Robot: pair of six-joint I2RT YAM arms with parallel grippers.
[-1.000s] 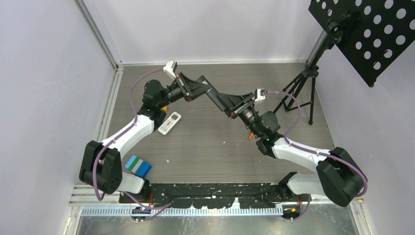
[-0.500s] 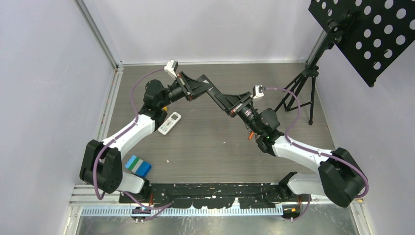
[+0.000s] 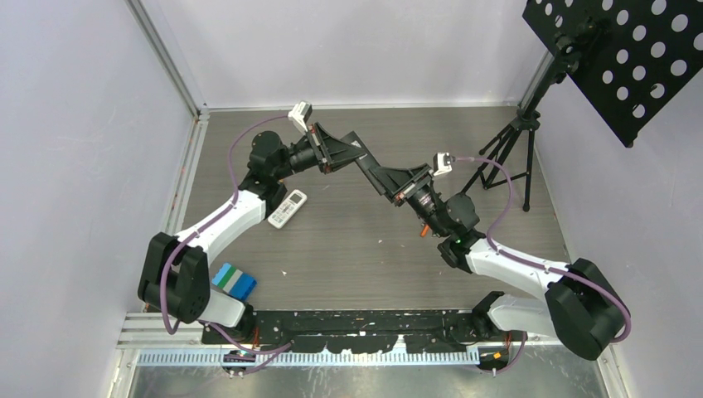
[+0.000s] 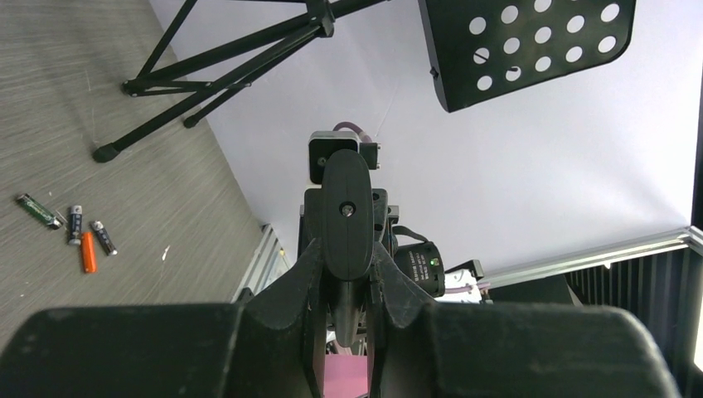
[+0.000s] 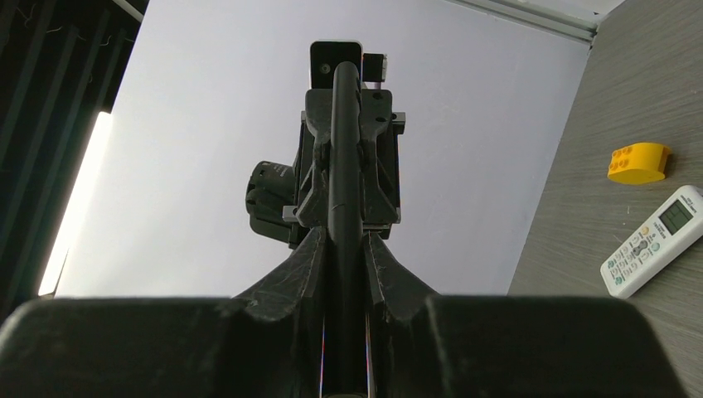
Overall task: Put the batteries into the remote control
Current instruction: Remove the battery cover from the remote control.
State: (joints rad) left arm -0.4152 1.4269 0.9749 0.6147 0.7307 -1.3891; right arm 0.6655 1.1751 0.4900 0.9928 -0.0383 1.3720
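Observation:
A black remote control (image 3: 370,169) hangs in the air above the table's middle, held at both ends. My left gripper (image 3: 353,157) is shut on one end. In the left wrist view the remote (image 4: 346,211) stands upright between that gripper (image 4: 346,259). My right gripper (image 3: 386,177) is shut on the other end, and in the right wrist view the remote (image 5: 346,174) shows edge-on between that gripper (image 5: 346,246). The batteries lie on the table: three dark cells (image 4: 75,224) and an orange one (image 4: 87,251). In the top view only the orange one (image 3: 424,232) shows, beside the right arm.
A white remote (image 3: 288,208) lies left of centre, with a yellow brick (image 5: 638,162) beside it. A blue and green block (image 3: 234,281) sits near the front left. A black tripod (image 3: 506,157) with a perforated board (image 3: 630,50) stands at the back right.
The right gripper's jaws have closed onto the black remote. Both wrists and the remote have shifted slightly to the right.

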